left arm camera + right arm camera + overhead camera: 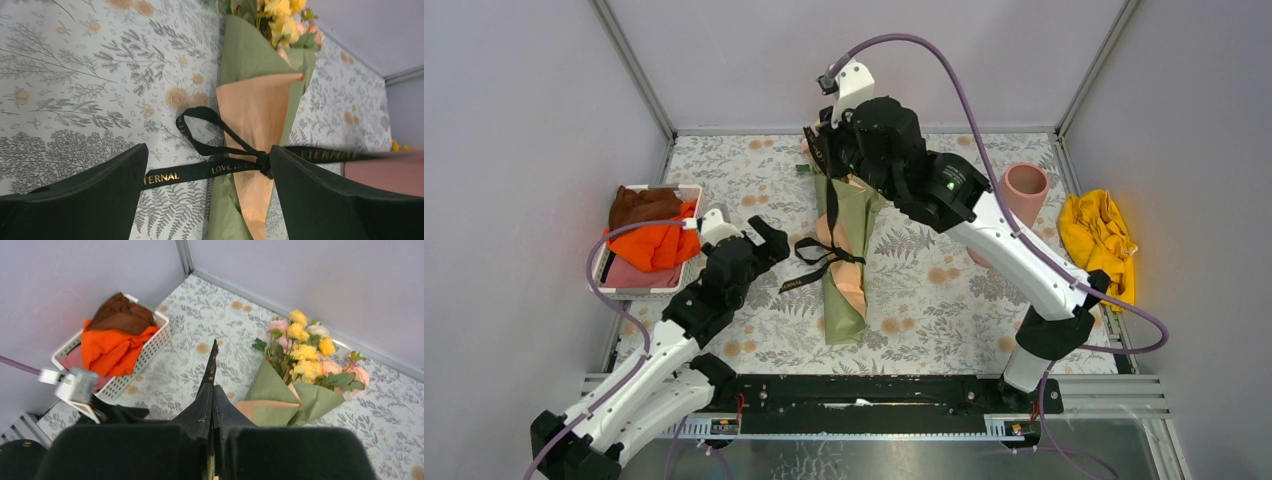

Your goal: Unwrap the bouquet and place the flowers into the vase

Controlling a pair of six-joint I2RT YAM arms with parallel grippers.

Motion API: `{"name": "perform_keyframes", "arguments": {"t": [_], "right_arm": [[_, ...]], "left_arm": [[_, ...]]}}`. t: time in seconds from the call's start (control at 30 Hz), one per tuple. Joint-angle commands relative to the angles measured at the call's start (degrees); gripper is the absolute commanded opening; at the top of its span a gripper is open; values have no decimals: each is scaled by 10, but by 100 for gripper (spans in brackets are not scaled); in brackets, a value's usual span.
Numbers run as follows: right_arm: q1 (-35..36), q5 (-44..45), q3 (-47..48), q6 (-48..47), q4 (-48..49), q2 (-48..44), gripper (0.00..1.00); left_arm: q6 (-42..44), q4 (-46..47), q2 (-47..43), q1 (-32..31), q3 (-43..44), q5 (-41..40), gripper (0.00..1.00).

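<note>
The bouquet (pixel 844 290) lies mid-worktop (pixel 944 290), blooms toward the far wall, with the vase (pixel 1036 200) standing to its right. Above the blooms the right claw (pixel 211 407) is pinched shut on what looks like the black ribbon (pixel 213 360). The left claw (pixel 210 165) gapes wide and empty just left of the bow.

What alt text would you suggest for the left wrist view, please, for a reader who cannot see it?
A wrapped bouquet lies on a floral-print table cover, its peach and olive paper tied with a black ribbon lettered in gold, yellow blooms at the far end. The left pincer is open, its fingers flanking the ribbon.
</note>
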Motion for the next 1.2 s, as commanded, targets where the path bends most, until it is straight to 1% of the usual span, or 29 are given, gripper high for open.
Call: {"name": "perform_keyframes", "arguments": {"t": [0.0,0.13,0.2,0.33,0.4,0.47,0.53,0.63,0.67,1.0,1.13,1.17], "right_arm": [[-1,22,31,-23,43,-20,0],[-1,36,29,-32,44,-23,0],[-1,44,20,-33,47,-28,0],[-5,50,10,-38,51,-34,0],[-11,52,14,-36,45,-30,0],[-18,49,19,-29,40,-28,0],[-23,45,17,-23,41,-31,0],[-27,41,8,-20,46,-38,0],[-29,40,6,-19,47,-40,0],[-42,31,-30,-8,57,-61,0],[-45,30,-37,-8,59,-64,0],[-45,30,-38,-6,59,-65,0]], "left_arm": [[27,84,39,0,-18,63,99],[54,133,85,0,-35,117,99],[63,152,107,-1,-42,138,97],[80,203,126,-4,-71,170,89],[85,224,130,-6,-86,173,82],[94,239,143,-6,-95,173,80],[103,235,172,-7,-88,169,76],[119,211,223,-8,-58,165,66],[126,206,238,-9,-50,166,64],[193,190,355,-17,0,171,66],[199,186,388,-17,19,181,66],[200,184,395,-17,23,186,65]]}}
